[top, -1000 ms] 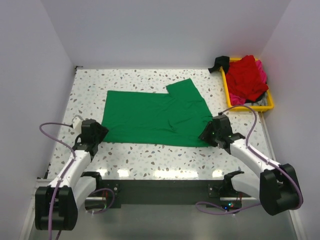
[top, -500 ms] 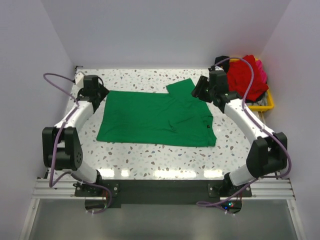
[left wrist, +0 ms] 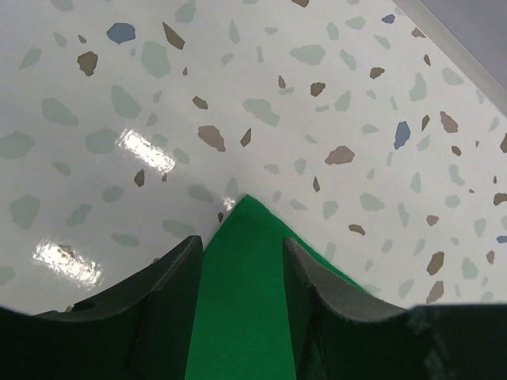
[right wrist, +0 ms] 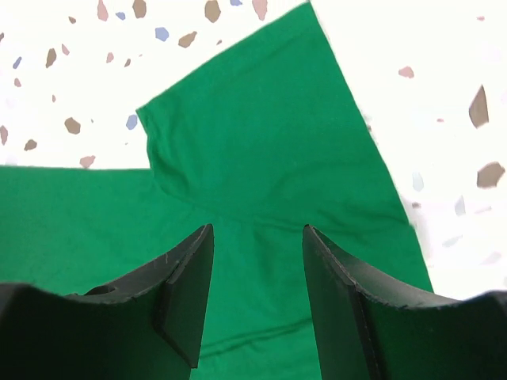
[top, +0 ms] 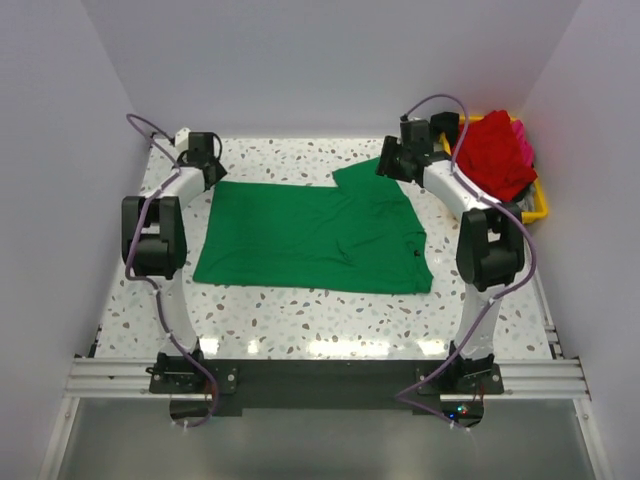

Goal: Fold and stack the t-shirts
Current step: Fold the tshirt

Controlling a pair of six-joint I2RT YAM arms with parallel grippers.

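Note:
A bright green t-shirt [top: 310,235] lies flat on the speckled table, one sleeve [top: 365,178] sticking out at the far right. My left gripper [top: 212,175] is open at the shirt's far left corner; in the left wrist view that corner [left wrist: 242,261] lies between the fingers. My right gripper [top: 385,165] is open above the sleeve; the right wrist view shows the sleeve [right wrist: 261,134] and shirt body beyond the spread fingers. Red [top: 490,150] and pink [top: 522,140] t-shirts are piled in the yellow tray.
The yellow tray [top: 500,213] sits at the far right corner, with a black item [top: 440,125] by its far end. White walls close in the table on three sides. Purple cables loop over both arms.
Both arms have swung from the shirt's near corners to its far edge. The left gripper now sits at the far left corner, the right one over the sleeve. The near edge stayed in place.

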